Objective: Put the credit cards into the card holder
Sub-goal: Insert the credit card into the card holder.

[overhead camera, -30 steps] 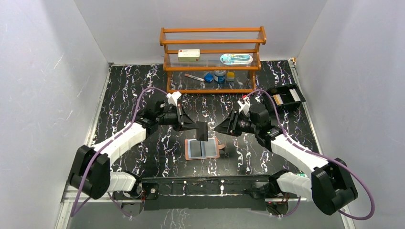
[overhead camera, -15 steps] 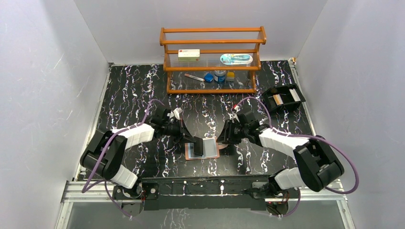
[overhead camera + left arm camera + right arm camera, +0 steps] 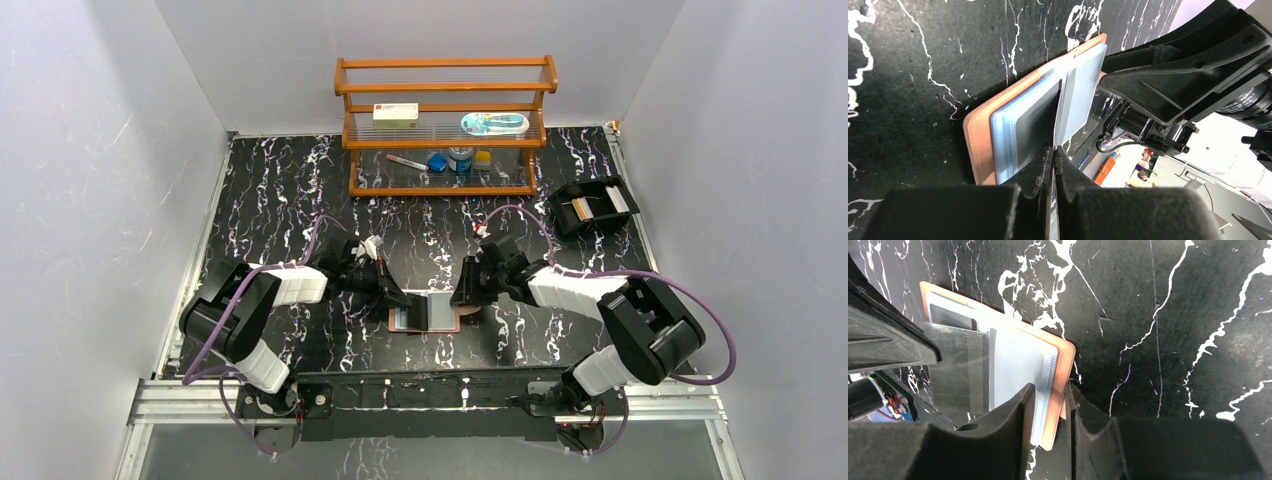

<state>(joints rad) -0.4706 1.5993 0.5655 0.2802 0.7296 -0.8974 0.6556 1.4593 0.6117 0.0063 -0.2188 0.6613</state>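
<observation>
The card holder lies open on the table at 6 o'clock, near the arm bases. From 9 o'clock the left gripper has its fingers pressed together on a grey credit card, held on edge over the centre fold. From 3 o'clock the right gripper, fingers a sliver apart, seems to pinch the holder's right edge, steadying it. Insertion is in hand. Next, the card's leading edge must find a sleeve mouth and slide in flat.
</observation>
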